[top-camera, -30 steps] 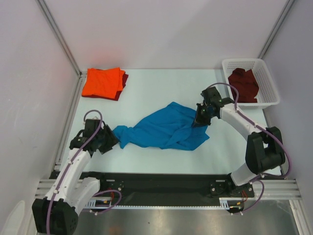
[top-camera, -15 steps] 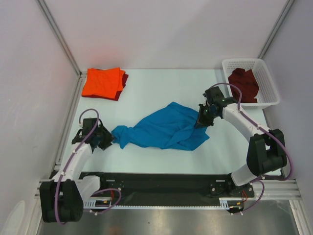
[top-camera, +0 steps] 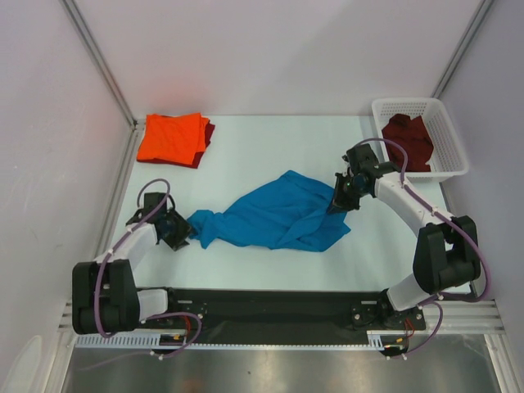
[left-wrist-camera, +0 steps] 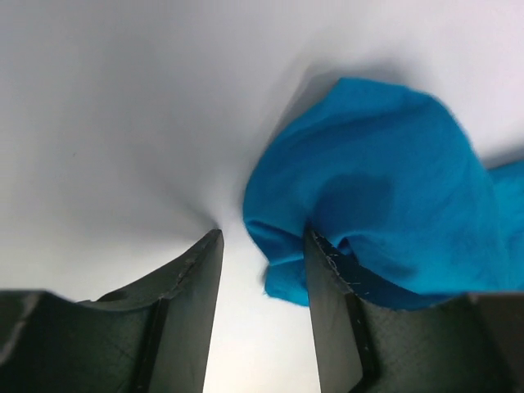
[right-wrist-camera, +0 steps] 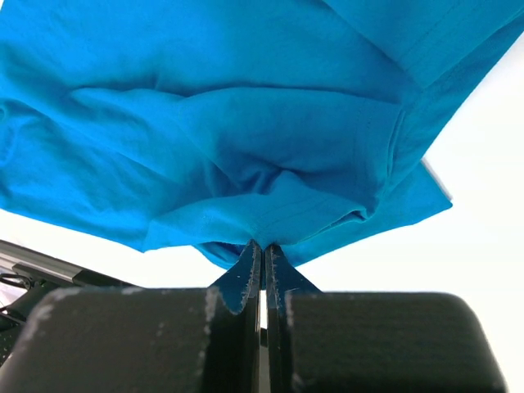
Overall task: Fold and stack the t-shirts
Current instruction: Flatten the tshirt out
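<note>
Overhead, a blue t-shirt [top-camera: 274, 217] lies crumpled across the middle of the pale desk [top-camera: 270, 147], stretched between two robot arms. The left gripper [top-camera: 178, 233] sits low at the shirt's twisted left end, and the right gripper [top-camera: 338, 205] meets its right edge.

Only this high view takes in the rest of the laundry. An orange t-shirt [top-camera: 170, 137] lies folded in the far left corner on top of a dark red t-shirt [top-camera: 208, 135], and a second dark red t-shirt [top-camera: 408, 141] is heaped in the white basket [top-camera: 454, 135] at the far right.

Up close, the left wrist camera shows what the overhead view cannot: the left gripper [left-wrist-camera: 262, 237] stands partly open, bare desk visible in the gap. The blue t-shirt [left-wrist-camera: 377, 188] bunches against one of its fingers [left-wrist-camera: 327, 311], a corner of the cloth poking into the gap, unclamped.

The right wrist camera settles the other side. The right gripper [right-wrist-camera: 262, 246] is closed tight, its fingertips pinching a gathered fold of the blue t-shirt [right-wrist-camera: 246, 123], and creases fan out from the pinch.
</note>
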Tool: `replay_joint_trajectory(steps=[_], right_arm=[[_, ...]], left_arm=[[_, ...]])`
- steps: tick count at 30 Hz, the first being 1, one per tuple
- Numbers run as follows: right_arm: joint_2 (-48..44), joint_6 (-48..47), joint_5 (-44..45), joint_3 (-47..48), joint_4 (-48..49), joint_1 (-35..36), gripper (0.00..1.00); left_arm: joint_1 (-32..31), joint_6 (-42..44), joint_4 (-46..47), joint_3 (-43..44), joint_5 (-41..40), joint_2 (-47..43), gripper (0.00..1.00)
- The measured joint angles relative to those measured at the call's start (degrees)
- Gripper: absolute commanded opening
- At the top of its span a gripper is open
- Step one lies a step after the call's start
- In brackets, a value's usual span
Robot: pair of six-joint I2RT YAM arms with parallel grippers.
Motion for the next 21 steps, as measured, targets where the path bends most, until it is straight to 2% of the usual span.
replay_joint_trajectory(steps=[2, 5, 6, 10, 12, 17, 21], right_arm=[[0.00, 0.00, -0.09, 0.00, 0.00, 0.00, 0.00], [0.00, 0.00, -0.22, 0.00, -0.02, 0.00, 0.00], [0.00, 0.00, -0.20, 0.00, -0.02, 0.00, 0.00], [-0.02, -0.22, 0.00, 0.28, -1.01, 0.00, 0.00], [-0.02, -0.59, 0.61, 1.27, -2.60, 0.00, 0.00], [-0.44, -2.08, 2.47, 5.64, -5.79, -0.02, 0.00], [-1.92, -2.84, 2.69, 6.80, -6.95, -0.09, 0.00]], left_arm=[[0.02, 0.20, 1.09, 0.74, 0.22, 1.40, 0.44], [0.02, 0.90, 3.02, 2.14, 0.61, 4.76, 0.14], [0.04, 1.31, 3.52, 2.75, 1.05, 6.12, 0.00], [-0.02, 3.72, 2.36, 5.90, 1.14, 8.63, 0.00], [-0.72, 4.87, -1.81, 8.09, -3.08, 7.04, 0.00], [-7.65, 3.04, -16.37, 17.18, -16.28, -7.43, 0.00], [-14.19, -3.26, -22.69, 20.11, -21.11, -17.03, 0.01]])
